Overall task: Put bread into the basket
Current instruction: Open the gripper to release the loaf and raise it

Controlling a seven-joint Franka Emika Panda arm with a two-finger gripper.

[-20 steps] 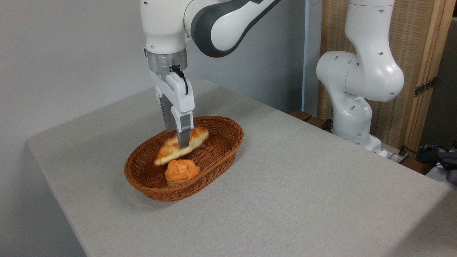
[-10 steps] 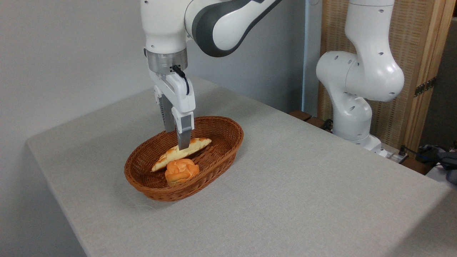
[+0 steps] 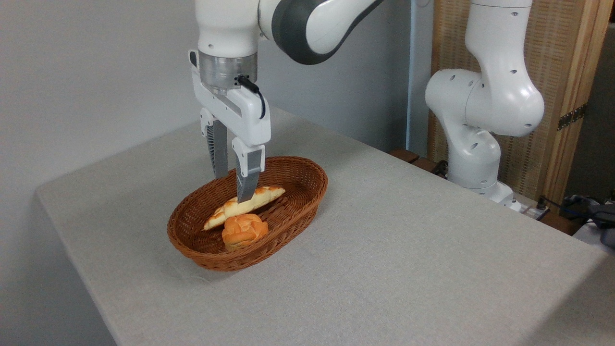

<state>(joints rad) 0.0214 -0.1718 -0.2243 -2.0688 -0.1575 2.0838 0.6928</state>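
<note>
My gripper hangs with jaws parted above the braided loaf, which lies in the wicker basket at twelve o'clock of the round bun; likely light and squashable, best pinched mid-length.

Count: one braided loaf, one round bun, one wicker basket, two arms, one table.

Plain grey wall, slatted wooden screen
</note>
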